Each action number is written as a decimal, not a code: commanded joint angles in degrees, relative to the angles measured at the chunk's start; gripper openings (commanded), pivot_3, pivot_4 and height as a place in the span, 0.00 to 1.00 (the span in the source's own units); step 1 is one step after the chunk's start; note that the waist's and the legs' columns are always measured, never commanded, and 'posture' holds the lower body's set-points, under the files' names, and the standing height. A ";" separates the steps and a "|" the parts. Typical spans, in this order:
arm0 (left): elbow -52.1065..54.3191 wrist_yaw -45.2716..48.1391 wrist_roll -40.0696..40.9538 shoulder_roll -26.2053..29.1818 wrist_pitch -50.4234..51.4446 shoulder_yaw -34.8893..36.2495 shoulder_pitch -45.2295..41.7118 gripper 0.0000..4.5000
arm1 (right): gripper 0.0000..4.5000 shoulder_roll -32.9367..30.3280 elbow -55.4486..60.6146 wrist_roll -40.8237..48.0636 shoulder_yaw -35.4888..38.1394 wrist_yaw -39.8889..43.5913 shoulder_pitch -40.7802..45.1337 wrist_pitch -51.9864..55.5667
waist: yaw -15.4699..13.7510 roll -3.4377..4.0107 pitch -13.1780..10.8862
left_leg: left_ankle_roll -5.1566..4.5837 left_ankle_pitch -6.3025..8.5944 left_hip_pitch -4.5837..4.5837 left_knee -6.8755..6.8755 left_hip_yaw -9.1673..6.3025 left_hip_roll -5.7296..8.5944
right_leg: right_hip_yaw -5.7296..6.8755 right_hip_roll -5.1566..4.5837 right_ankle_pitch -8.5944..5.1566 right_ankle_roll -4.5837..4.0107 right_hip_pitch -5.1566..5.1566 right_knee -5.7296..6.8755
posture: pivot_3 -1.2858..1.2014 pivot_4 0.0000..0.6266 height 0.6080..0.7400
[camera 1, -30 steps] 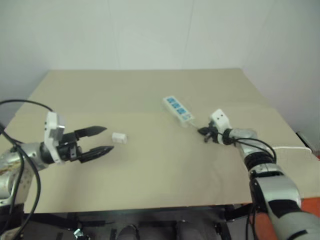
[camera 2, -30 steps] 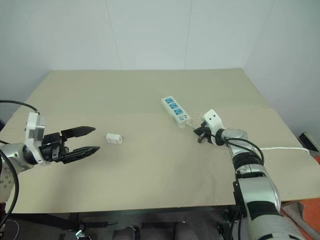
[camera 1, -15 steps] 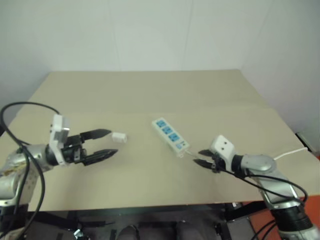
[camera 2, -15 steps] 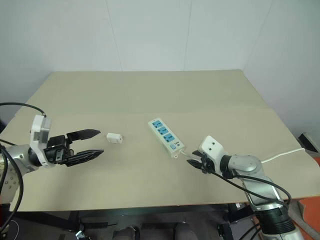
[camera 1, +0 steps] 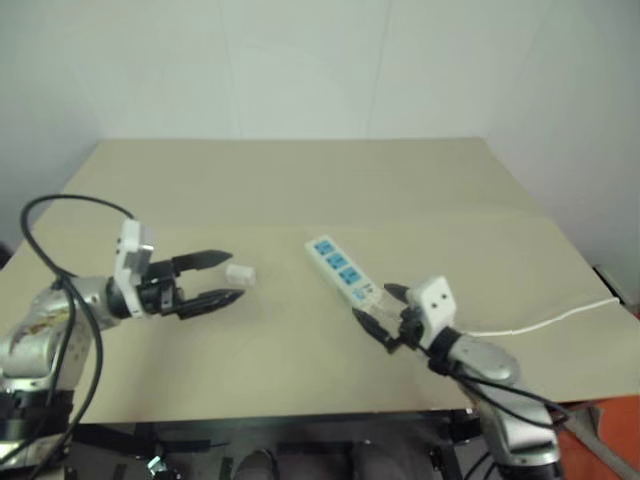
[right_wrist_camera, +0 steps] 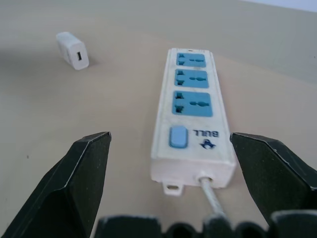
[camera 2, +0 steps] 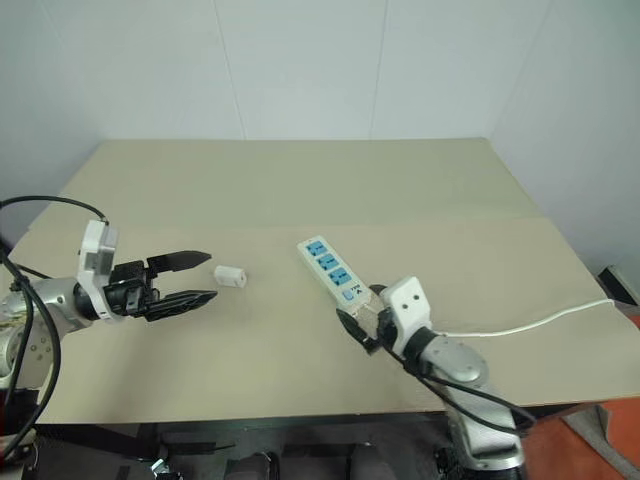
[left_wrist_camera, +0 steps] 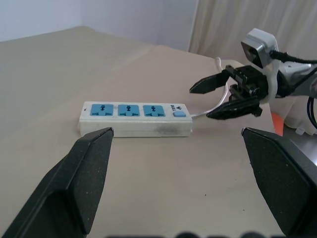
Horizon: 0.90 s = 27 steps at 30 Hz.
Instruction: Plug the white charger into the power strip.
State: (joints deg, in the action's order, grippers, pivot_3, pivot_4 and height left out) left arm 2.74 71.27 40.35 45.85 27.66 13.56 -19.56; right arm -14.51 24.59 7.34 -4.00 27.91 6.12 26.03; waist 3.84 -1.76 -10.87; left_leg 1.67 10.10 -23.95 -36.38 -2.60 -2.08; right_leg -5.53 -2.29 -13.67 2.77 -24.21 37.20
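The white charger [camera 2: 229,275] lies on its side on the tan table [camera 1: 300,180], left of centre. My left gripper [camera 2: 210,276] hovers open and empty just short of it, fingertips pointing at it with a small gap. The power strip [camera 1: 338,268] lies slantwise mid-table, three blue sockets up, its cord end toward my right gripper [camera 1: 372,305]. That gripper stands open around nothing, just behind the cord end of the power strip [right_wrist_camera: 193,116]. The charger [right_wrist_camera: 73,50] lies left of the strip. In the left wrist view, the strip [left_wrist_camera: 134,118] and the right gripper [left_wrist_camera: 199,103] lie ahead.
The strip's thin white cord [camera 1: 540,318] trails off over the table's right edge. A seam in the tabletop [camera 1: 480,212] runs across the middle. White walls stand behind the far edge, and something orange [camera 2: 600,440] sits on the floor at the near right.
My right gripper came back toward the near edge and leftward, pulling the strip with it by the cord end, then opened and let go. The left gripper stays open near the charger.
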 commanded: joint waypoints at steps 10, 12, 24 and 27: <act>0.97 -0.05 -1.14 0.11 -1.56 0.13 -1.45 1.00 | 1.00 3.79 -11.55 -7.63 -1.83 -10.88 1.97 -12.64 | -0.01 -0.02 0.01 | 0.00 0.00 0.06 0.02 0.02 0.00 | -0.02 0.00 -0.02 -0.04 0.05 -0.02 | 0.52 0.24 1.00; 1.79 -0.17 -0.50 -0.44 -1.03 -0.05 -1.50 1.00 | 1.00 4.06 -12.86 -6.26 -1.52 -9.99 2.38 -12.61 | -0.01 -0.02 0.01 | 0.00 0.00 0.07 0.02 0.02 0.00 | -0.02 0.00 -0.02 -0.04 0.05 -0.01 | 0.52 0.24 1.00; 2.35 -1.14 -0.87 -1.65 -1.85 -0.43 -1.26 1.00 | 1.00 6.01 -22.46 -2.93 -0.86 -8.00 6.00 -16.42 | 0.07 -0.03 0.02 | 0.00 0.00 0.08 0.02 0.01 -0.02 | -0.01 0.01 -0.01 -0.04 0.07 0.00 | 0.52 0.24 1.00; 2.20 -1.99 -1.17 -1.75 -2.34 -0.06 -1.03 1.00 | 1.00 6.60 -23.45 -1.86 -0.51 -7.75 5.72 -16.82 | 0.07 -0.07 0.04 | 0.00 0.00 0.09 0.02 0.01 -0.02 | -0.01 0.02 -0.01 -0.04 0.09 -0.01 | 0.52 0.24 1.00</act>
State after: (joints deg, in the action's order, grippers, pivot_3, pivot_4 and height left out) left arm 3.41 69.96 39.35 44.12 26.39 12.38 -20.06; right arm -8.17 1.19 4.36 -5.33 19.92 11.59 10.42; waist 3.91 -1.83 -10.83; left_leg 1.67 10.09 -23.84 -36.36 -2.60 -2.10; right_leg -5.54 -2.27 -13.68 2.73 -24.11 37.20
